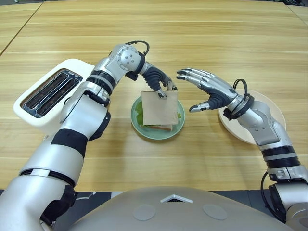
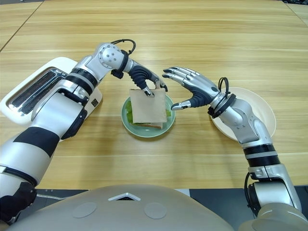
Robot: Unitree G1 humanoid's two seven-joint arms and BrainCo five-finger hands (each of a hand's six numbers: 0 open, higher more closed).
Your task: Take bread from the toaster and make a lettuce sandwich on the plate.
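- The tabletop (image 1: 216,29) is light wood in long planks, with fine grain lines and a smooth, satin finish.
- The toaster (image 1: 50,92) at the left of the frame has a white, smooth, slightly glossy shell that looks like plastic; its slots are dark with thin metal wires.
- The green plate (image 1: 157,136) at the centre looks glazed, smooth and softly shiny.
- The cream plate (image 2: 260,108) at the right is smooth, with a duller sheen.
- The bread slice (image 1: 159,109) is pale brown, dry and matt.
- The lettuce (image 1: 138,109) is green and crinkled.
- The left hand (image 1: 156,79) is silver metal with dark, matt parts.
- The right hand (image 1: 207,86) is silver, metallic and glossy.
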